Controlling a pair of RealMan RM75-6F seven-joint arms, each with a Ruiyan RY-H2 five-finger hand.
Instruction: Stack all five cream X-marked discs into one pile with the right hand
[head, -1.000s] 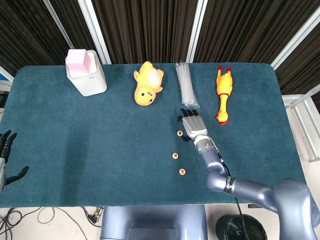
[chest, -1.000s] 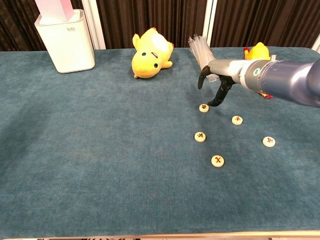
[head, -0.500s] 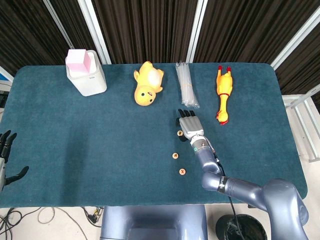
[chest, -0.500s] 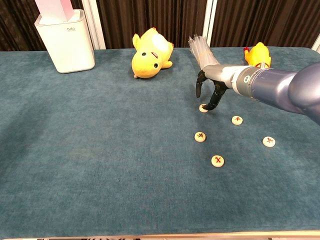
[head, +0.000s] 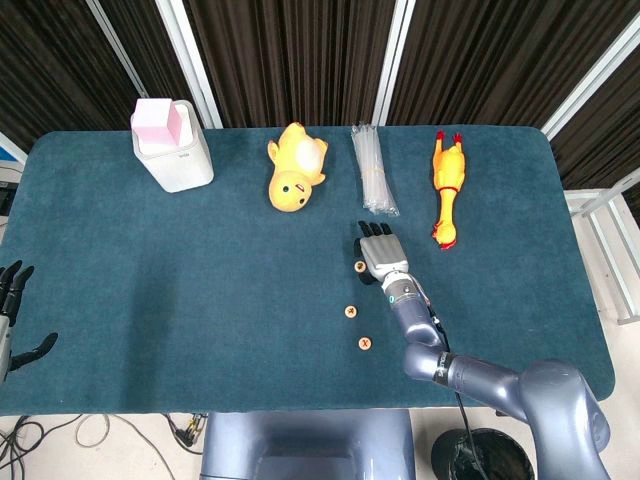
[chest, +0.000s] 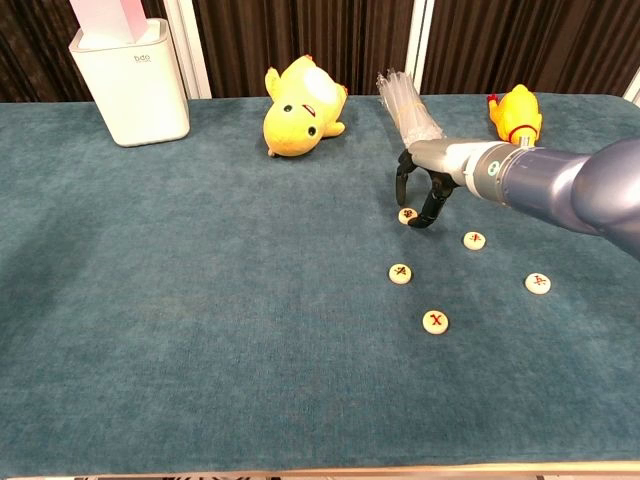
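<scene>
We are seeing the right hand (chest: 418, 190) arching fingers-down over one disc (chest: 407, 215), fingertips straddling it without clearly gripping, while four other discs (chest: 401, 273) are lying apart toward the table's (chest: 150, 300) front-right edge.

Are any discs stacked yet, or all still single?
All single. The chest view shows five cream discs lying flat and apart on the table; the right hand has fingers around the farthest disc.
</scene>
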